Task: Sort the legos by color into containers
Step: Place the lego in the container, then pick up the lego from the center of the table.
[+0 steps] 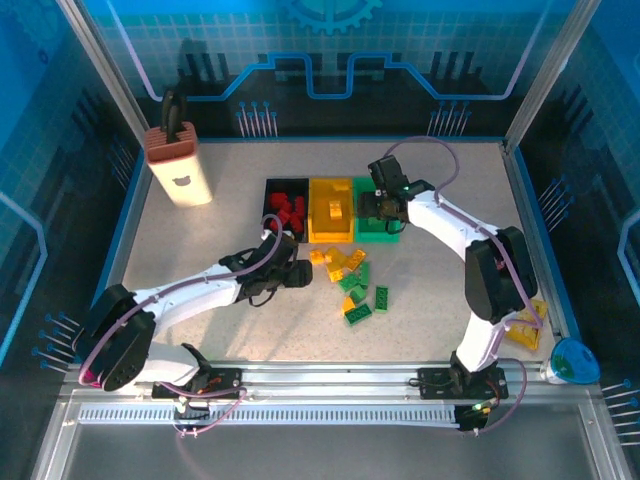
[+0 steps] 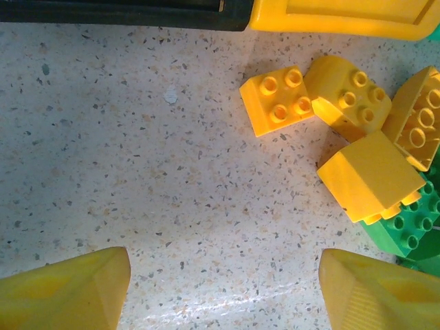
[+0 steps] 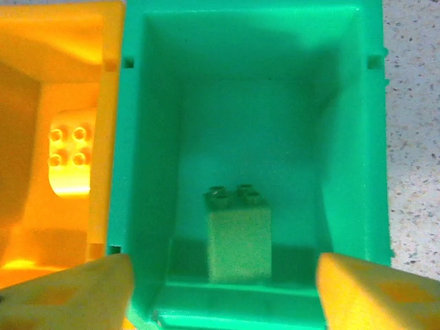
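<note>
From the top camera, three bins stand touching in a row at the middle of the table [image 1: 180, 240]. The black bin [image 1: 272, 188] holds red bricks [image 1: 285, 212], the yellow bin [image 1: 318, 228] holds one yellow brick [image 1: 335, 209], and the green bin [image 1: 378, 236] is at the row's 3 o'clock end. The right gripper [image 1: 381, 211] hangs over the green bin. At the row's 6 o'clock lies a loose pile [image 1: 352, 282] of yellow and green bricks. The left gripper [image 1: 300, 272] sits low, just beside the pile at its 9 o'clock. A beige box [image 1: 182, 170] with a brown top stands at the table's 10 o'clock.

In the left wrist view, the left gripper [image 2: 223, 292] has its fingers [image 2: 65, 289] spread, with bare table [image 2: 172, 192] between them. From 1 to 3 o'clock, four yellow bricks [image 2: 278, 101] huddle together, touching. One of them overlaps a green brick [image 2: 410, 227] at 4 o'clock. The rims of the black bin [image 2: 124, 12] and yellow bin [image 2: 344, 17] run along 12 o'clock.

In the right wrist view, the right gripper [image 3: 223, 292] has its fingers [image 3: 65, 295] spread and grips nothing. Below it, the green bin [image 3: 148, 151] holds one green brick [image 3: 238, 237] toward 6 o'clock, clear of both fingers. The yellow bin [image 3: 75, 55] touches it at 9 o'clock and holds a yellow brick [image 3: 69, 155].
</note>
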Tool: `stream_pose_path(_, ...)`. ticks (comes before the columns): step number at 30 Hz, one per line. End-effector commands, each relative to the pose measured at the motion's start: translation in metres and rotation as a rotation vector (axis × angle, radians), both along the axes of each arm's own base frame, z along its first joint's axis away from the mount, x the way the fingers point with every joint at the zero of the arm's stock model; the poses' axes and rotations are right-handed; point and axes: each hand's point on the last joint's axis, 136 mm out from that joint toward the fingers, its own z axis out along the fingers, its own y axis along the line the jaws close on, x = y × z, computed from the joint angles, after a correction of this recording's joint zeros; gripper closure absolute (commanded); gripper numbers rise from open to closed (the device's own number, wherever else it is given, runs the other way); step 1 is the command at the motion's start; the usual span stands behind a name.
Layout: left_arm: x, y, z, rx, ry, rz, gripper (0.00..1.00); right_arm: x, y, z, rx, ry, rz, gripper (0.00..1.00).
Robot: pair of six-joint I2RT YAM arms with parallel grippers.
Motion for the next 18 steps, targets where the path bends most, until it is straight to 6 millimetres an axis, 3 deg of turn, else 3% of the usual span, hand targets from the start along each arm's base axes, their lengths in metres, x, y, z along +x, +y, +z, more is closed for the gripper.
stream_pose_path(1,0.004,-0.008,0.003,-0.045,-0.008,0.013,0.27,-0.002,0.005,0.02,0.021,-0.03,0.019,0.17)
stream_pose_path(9,0.025,-0.021,-0.004,-0.011,0.007,0.011,0.27,-0.037,0.0,0.026,0.073,-0.075,0.023,0.17)
stream_pose_path(18,0.051,-0.034,-0.014,0.005,0.037,0.012,0.28,-0.065,-0.018,0.013,0.085,-0.072,-0.009,0.19)
